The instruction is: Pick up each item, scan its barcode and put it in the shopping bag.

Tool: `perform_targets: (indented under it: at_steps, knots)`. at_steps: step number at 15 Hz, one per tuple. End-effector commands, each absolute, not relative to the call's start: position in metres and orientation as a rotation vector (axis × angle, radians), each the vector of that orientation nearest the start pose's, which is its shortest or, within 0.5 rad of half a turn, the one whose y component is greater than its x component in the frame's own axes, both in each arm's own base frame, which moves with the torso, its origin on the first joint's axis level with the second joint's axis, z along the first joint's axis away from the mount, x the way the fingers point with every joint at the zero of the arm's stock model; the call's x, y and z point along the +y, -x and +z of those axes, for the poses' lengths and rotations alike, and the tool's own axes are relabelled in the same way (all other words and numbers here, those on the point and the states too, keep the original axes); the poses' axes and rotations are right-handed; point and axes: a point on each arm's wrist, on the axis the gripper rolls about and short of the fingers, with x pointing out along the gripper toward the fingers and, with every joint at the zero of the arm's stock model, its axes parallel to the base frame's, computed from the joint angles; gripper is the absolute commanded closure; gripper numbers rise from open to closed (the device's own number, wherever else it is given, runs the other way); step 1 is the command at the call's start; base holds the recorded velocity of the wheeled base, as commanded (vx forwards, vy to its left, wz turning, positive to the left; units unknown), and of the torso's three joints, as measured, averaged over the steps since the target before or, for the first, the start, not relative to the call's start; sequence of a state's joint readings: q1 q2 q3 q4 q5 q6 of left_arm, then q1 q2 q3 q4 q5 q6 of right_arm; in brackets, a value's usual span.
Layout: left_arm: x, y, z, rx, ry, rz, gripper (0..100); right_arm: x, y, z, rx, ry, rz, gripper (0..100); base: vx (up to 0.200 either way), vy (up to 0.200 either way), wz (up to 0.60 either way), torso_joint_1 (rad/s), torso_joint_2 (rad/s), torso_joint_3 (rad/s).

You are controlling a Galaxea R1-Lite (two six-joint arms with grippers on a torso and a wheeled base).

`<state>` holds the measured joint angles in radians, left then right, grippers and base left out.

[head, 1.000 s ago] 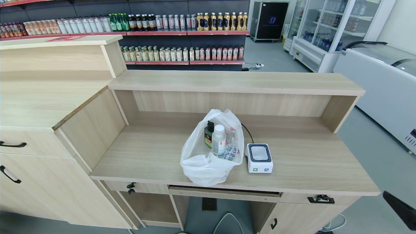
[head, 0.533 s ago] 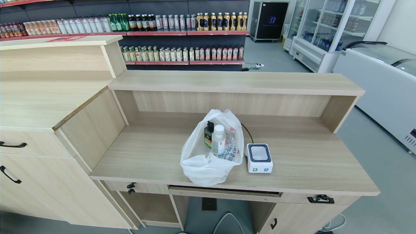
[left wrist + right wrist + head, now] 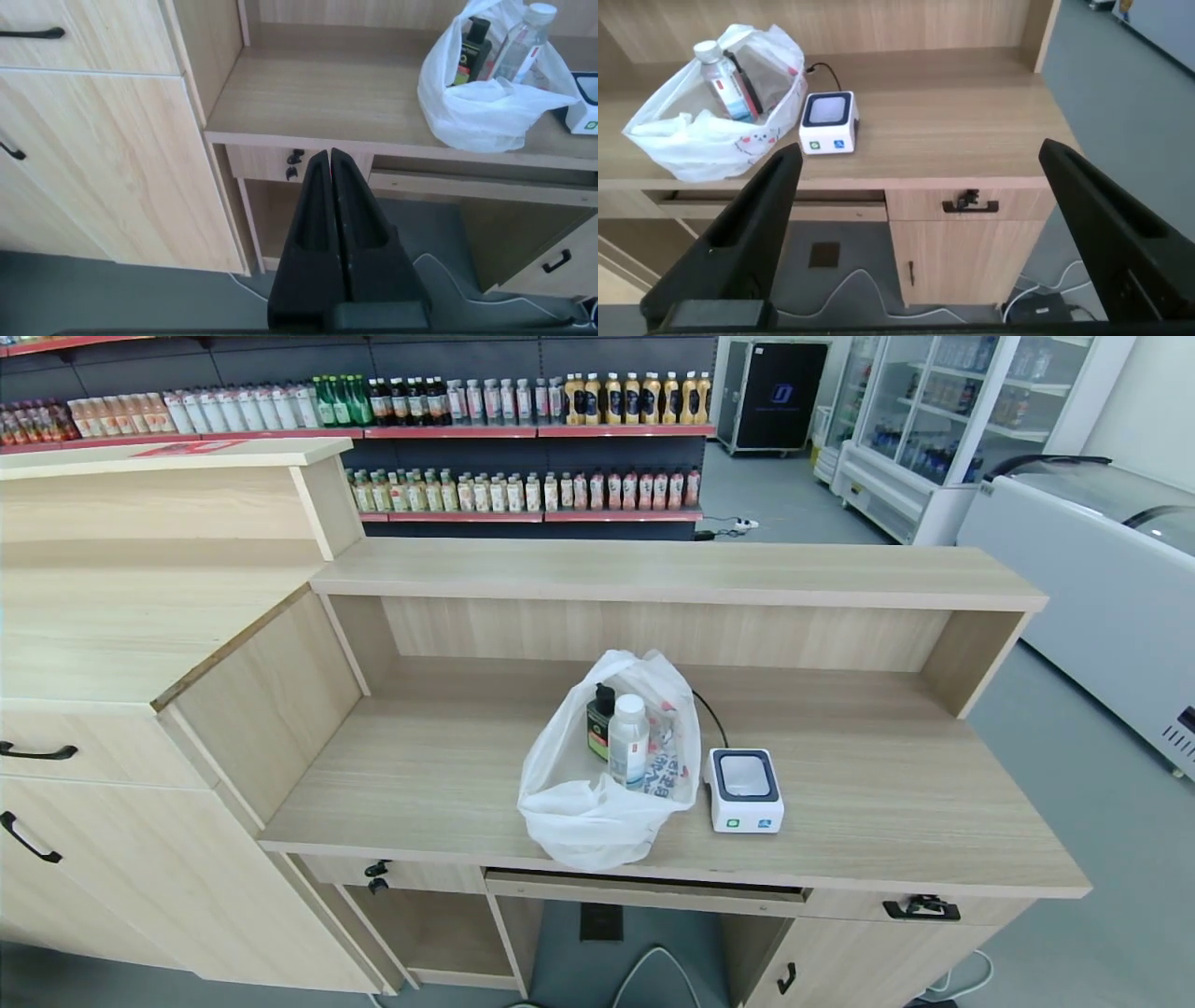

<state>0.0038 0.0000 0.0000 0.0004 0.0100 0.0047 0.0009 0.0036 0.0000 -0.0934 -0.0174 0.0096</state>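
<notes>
Shopping bag (image 3: 581, 814), white crumpled plastic

Bright, even shop light, seemingly from overhead.
Soft shadow sits under the upper ledge of the counter (image 3: 887, 784) and beneath the bag (image 3: 588, 817). The scanner (image 3: 745, 789) window gives a pale glare, and the freezer (image 3: 1092, 551) shines. The head view bows straight edges near its borders.

My head camera looks forward and down on the wooden surface (image 3: 840, 784) from above, set well back. My left wrist camera sits low off the surface's left front, facing along my left gripper (image 3: 330, 157). My right wrist camera looks down from the right front, past my right gripper (image 3: 920, 154). All three views share the shopping bag (image 3: 597, 803).
</notes>
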Motion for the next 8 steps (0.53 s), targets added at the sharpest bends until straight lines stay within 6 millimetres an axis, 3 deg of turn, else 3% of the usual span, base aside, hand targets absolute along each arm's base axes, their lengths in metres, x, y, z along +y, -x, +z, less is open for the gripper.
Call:
perform_targets:
  at_steps: [1,8]
  knots:
    - [0.0001,0.0228,0.0755,0.000,-0.005,0.015,100,-0.0004,0.0231,0.0851,-0.092,-0.010,-0.015,0,0.000,0.000,0.00,0.000,0.00,0.000]
    - [0.0001,0.0228,0.0755,0.000,-0.005,0.015,100,-0.0003,0.0233,0.0851,-0.094,-0.004,-0.012,0,0.000,0.000,0.00,0.000,0.00,0.000]
